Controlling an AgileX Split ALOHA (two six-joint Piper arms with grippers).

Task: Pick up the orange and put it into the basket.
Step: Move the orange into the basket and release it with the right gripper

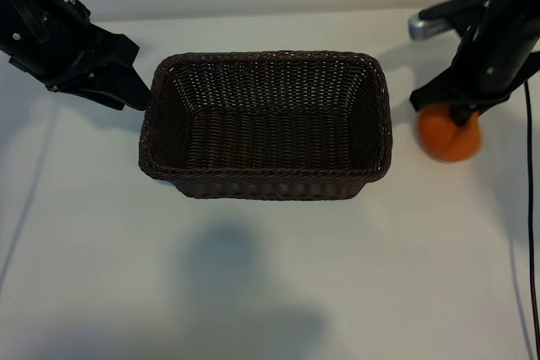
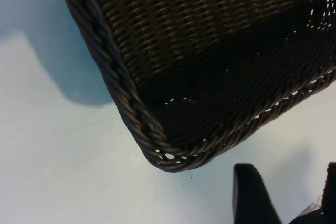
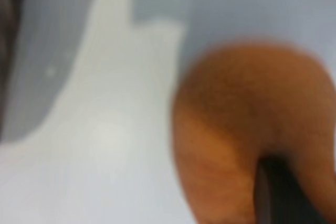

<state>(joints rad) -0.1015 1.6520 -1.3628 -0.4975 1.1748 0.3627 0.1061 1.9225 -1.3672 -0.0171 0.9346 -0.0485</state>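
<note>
The orange is being lifted off the white table, right of the basket. My right gripper has come down over its top and is shut on it. In the right wrist view the orange fills most of the frame's right half, with one dark finger pressed against its skin. The dark brown woven basket stands empty at the table's middle. My left gripper hangs just off the basket's left end. Its fingers stand apart with only table between them, close to the basket's corner.
The white table stretches wide in front of the basket. A black cable runs down the right edge. A silver-grey part of the right arm sits behind the orange.
</note>
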